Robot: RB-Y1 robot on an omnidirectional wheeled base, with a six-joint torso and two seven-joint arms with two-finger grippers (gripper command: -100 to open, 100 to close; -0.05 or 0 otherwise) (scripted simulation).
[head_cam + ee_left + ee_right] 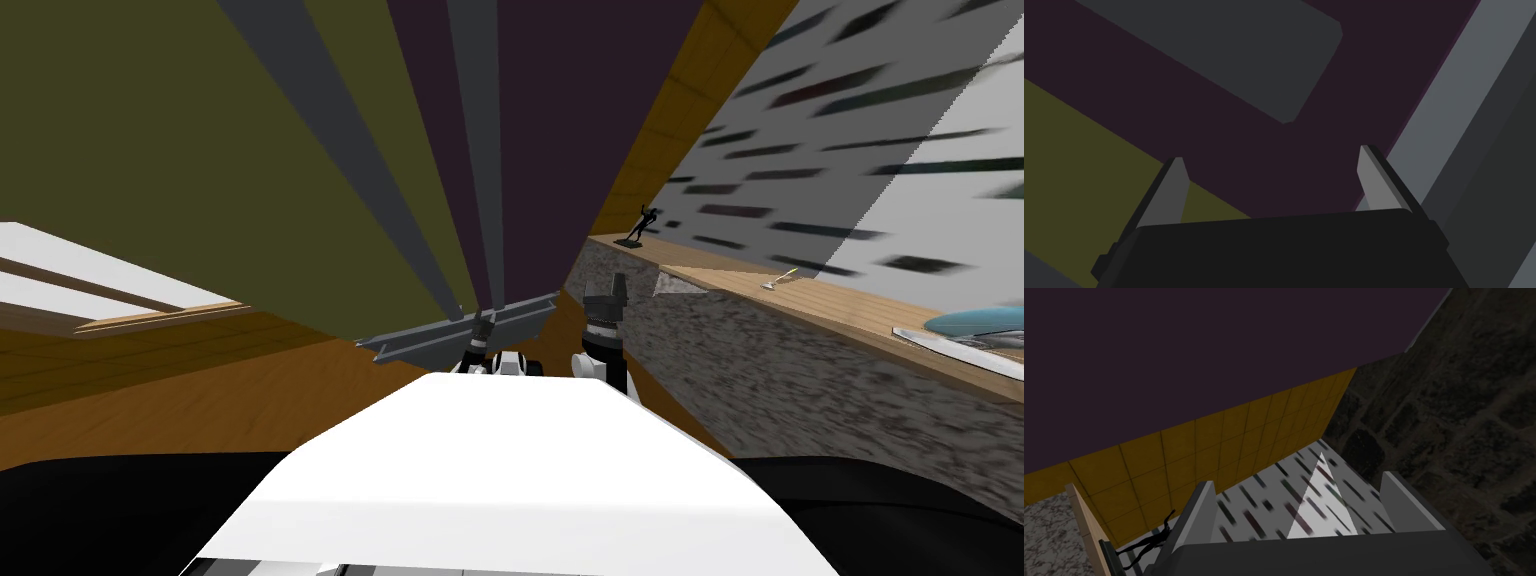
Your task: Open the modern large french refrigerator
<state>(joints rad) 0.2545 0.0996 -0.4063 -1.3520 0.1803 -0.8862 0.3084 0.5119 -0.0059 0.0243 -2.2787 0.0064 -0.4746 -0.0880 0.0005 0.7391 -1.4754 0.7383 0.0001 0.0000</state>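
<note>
— Where's the refrigerator (150,120)?
— Straight ahead, close: olive door (250,200) left, purple door (570,120) right, grey handles (478,150) between.
— Pincers?
— Left pincer (1271,154) released, facing the purple door just short of a handle; right pincer (1299,478) released, near the right worktop (850,310).

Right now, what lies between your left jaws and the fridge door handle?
Nothing: in the left wrist view the grey handle ends ahead of the open jaws of the left gripper, bare dark purple door between the jaws.
</note>
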